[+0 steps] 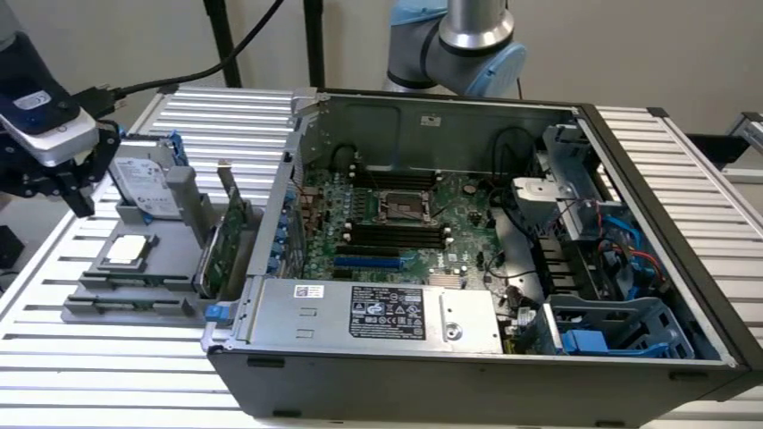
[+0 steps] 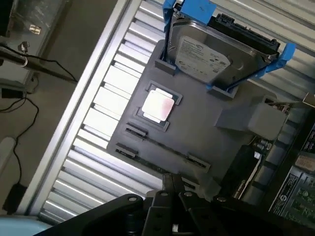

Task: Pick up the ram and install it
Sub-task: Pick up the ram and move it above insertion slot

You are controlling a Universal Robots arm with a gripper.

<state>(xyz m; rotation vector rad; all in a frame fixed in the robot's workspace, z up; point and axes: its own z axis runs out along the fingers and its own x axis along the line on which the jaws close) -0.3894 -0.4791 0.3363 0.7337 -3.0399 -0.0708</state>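
Gripper hangs over the slatted table in the exterior view, at about 10 o'clock from the grey tray and not touching it. Its fingers are together.

I cannot pick out the ram with certainty. In the wrist view a thin dark line runs along the tray's long groove between two clips, and I cannot tell whether that is the stick seen on edge.

On the tray, the drive sits at 12 o'clock and the silver chip lies flat near the middle. The green card stands upright at 3 o'clock, just beside the open case. On the motherboard, the black slots lie at 6 o'clock from the socket.
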